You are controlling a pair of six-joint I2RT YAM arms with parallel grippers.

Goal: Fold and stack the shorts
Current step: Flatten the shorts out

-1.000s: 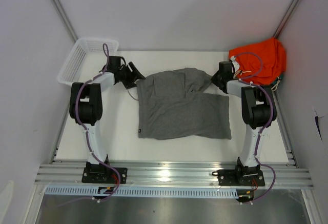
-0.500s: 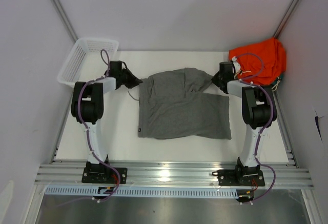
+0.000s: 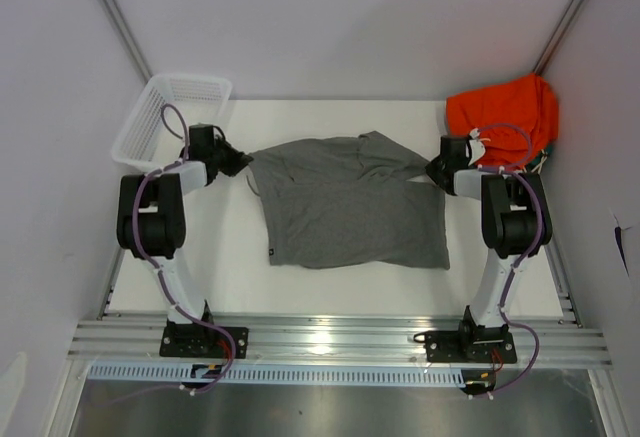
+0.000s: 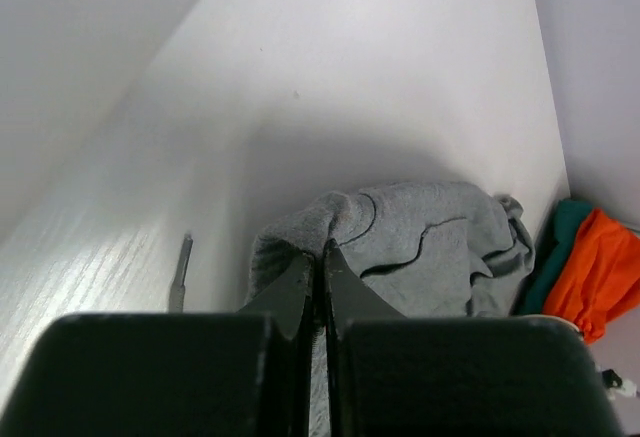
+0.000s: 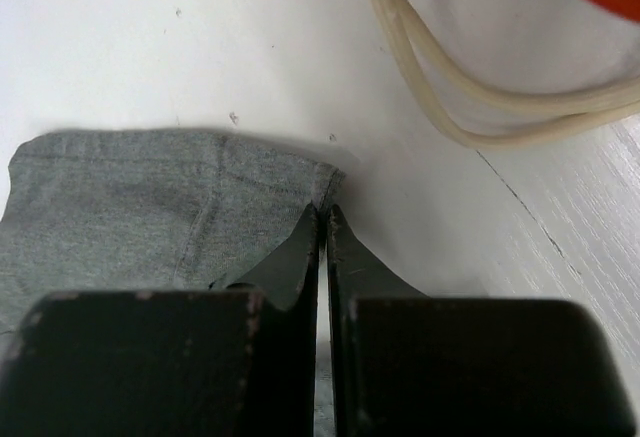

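The grey shorts point(image 3: 345, 202) lie spread across the middle of the white table, stretched between both arms. My left gripper point(image 3: 240, 160) is shut on the shorts' far left corner; in the left wrist view the grey fabric point(image 4: 400, 247) bunches over the closed fingertips point(image 4: 322, 249). My right gripper point(image 3: 437, 170) is shut on the shorts' far right corner, where the grey hem point(image 5: 180, 197) ends right at the closed tips point(image 5: 322, 211). A tiny dark tag point(image 3: 271, 251) shows on the near left hem.
A white mesh basket point(image 3: 165, 117) stands at the far left corner. An orange garment point(image 3: 505, 112) with a white drawstring point(image 5: 470, 87) is heaped at the far right, just behind the right gripper. The enclosure walls close in on both sides.
The left gripper closed on the shorts' far left corner and pulled it leftward. The right gripper drew its corner rightward. The shorts' far edge is now stretched out wider.
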